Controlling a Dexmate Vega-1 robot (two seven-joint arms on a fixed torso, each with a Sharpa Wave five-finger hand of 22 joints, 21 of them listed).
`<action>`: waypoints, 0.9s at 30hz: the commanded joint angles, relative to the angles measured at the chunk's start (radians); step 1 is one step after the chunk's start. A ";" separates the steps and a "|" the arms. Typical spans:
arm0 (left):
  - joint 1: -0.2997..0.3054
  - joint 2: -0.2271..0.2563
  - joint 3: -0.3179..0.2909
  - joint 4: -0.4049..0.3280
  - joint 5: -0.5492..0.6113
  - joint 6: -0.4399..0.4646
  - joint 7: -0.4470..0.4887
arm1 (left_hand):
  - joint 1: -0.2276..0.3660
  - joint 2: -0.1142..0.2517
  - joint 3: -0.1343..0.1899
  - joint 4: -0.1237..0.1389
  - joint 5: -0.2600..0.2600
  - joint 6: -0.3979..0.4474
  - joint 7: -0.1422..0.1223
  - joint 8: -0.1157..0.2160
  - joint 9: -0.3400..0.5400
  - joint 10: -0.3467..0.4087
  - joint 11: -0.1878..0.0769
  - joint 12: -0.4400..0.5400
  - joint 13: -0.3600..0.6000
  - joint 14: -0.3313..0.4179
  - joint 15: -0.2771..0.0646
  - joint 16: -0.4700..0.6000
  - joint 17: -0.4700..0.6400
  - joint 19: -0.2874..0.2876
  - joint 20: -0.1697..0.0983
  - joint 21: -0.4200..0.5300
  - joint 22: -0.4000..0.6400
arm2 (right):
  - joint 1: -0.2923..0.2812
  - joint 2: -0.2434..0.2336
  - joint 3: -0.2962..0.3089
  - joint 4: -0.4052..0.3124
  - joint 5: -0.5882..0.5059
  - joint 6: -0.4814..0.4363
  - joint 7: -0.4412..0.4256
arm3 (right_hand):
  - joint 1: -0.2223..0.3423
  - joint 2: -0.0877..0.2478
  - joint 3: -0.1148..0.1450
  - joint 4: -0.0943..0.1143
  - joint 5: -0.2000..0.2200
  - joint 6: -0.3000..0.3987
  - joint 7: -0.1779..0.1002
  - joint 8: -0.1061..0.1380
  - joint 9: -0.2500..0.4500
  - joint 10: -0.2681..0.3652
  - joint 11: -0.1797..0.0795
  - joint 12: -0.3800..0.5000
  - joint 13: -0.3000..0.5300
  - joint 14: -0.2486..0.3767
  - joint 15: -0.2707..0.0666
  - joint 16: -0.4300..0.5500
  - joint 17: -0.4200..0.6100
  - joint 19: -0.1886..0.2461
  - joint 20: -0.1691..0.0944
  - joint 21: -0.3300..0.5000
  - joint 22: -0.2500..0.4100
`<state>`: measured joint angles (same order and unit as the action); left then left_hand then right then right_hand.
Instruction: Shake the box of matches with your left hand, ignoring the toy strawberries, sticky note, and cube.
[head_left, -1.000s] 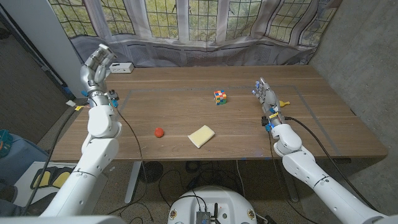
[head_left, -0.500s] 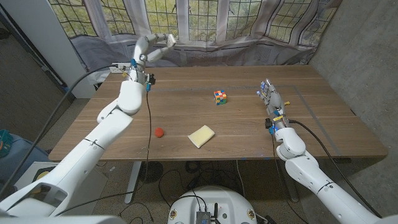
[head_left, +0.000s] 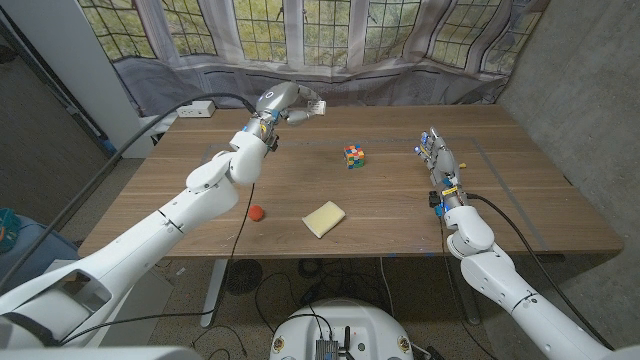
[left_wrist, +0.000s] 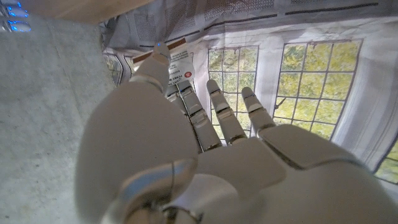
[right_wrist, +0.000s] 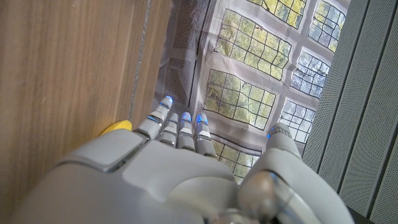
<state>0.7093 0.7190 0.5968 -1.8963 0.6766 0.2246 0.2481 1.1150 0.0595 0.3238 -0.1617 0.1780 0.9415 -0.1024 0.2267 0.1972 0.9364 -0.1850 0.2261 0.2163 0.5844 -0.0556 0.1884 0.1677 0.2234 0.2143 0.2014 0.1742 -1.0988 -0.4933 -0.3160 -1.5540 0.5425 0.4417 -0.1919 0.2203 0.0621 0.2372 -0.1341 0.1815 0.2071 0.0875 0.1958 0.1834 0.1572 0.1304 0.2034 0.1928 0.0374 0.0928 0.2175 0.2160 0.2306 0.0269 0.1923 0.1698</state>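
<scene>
Left robot hand (head_left: 283, 103) has swung fast across the back of the frame: a second ago it was raised at upper left near the worktop's far-left corner, half a second ago it was up by the curtain at top centre-left, now it sits lower and further right, above the far edge of the worktop (head_left: 520, 190), upper centre-left of the head view. It's pinching the box of matches (head_left: 314, 105); the small white box sticks out past the fingertips toward frame right, held in the air, off the wood. Left wrist view confirms: box of matches (left_wrist: 176, 61) with printed label clamped against the fingers (left_wrist: 219, 115), window behind. That size of swing in so short a time reads to me as the shake in progress, not a carry. Right robot hand (head_left: 437, 160) at right of frame barely moved, fingers straight and side by side, holding nothing, standing by the worktop's right side. Distractors untouched and in the same spots: cube (head_left: 353, 155) centre, toy strawberry (head_left: 256, 212) lower left of centre, sticky note (head_left: 324, 218) just right of it. Small yellow item (head_left: 457, 165) beside the right hand, can't identify it. Grip looks secure so far; risk is the box slipping out if the pinch is shallow.
</scene>
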 joint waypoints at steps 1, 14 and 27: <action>-0.010 -0.002 0.036 -0.008 0.234 0.048 -0.017 | 0.014 0.012 -0.006 0.002 0.002 0.062 -0.052 0.007 0.004 0.032 -0.030 0.001 0.004 -0.002 -0.034 0.000 0.000 0.001 0.001 -0.003 0.002 | 0.010 -0.002 0.000 0.019 0.013 0.003 0.022 | 0.004 0.003 -0.003 0.001 -0.003 0.006 0.003 -0.001 0.005 0.005 0.003 -0.001 0.004 0.003 0.001 -0.003 0.005 0.004 0.005 0.003 0.004; 0.131 -0.021 -0.183 -0.037 -0.137 -0.081 0.206 | 0.008 0.010 -0.014 0.006 0.000 0.062 -0.046 0.005 0.004 0.032 -0.029 -0.001 0.005 0.003 -0.025 0.002 0.001 0.007 0.001 -0.002 0.002 | 0.016 -0.001 0.003 0.023 0.018 0.003 0.025 | 0.004 0.003 -0.003 0.001 -0.003 0.006 0.003 -0.001 0.005 0.006 0.003 -0.001 0.004 0.004 0.002 -0.002 0.006 0.004 0.005 0.003 0.004; 0.327 -0.022 -0.461 -0.094 -0.496 -0.234 0.279 | 0.004 0.010 -0.019 0.009 0.000 0.056 -0.042 0.002 0.004 0.031 -0.028 -0.003 0.008 0.008 -0.020 0.003 0.001 0.009 0.002 -0.002 0.002 | 0.047 0.005 -0.015 0.045 0.018 -0.004 0.049 | 0.003 0.003 -0.004 0.001 -0.003 0.006 0.003 -0.001 0.005 0.005 0.002 -0.001 0.004 0.003 0.001 -0.003 0.006 0.004 0.005 0.003 0.004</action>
<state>0.8896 0.7098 0.3457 -1.9622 0.4547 0.1161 0.4620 1.1152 0.0593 0.3046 -0.1560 0.1761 0.9581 -0.1182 0.2263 0.1980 0.9501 -0.1989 0.2190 0.2216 0.5844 -0.0556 0.1885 0.1677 0.2235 0.2142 0.2014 0.1742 -1.0732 -0.4930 -0.3184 -1.5234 0.5611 0.4443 -0.1597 0.2203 0.0621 0.2373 -0.1340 0.1815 0.2071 0.0875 0.1958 0.1834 0.1572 0.1304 0.2034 0.1928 0.0374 0.0928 0.2175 0.2160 0.2305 0.0269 0.1923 0.1698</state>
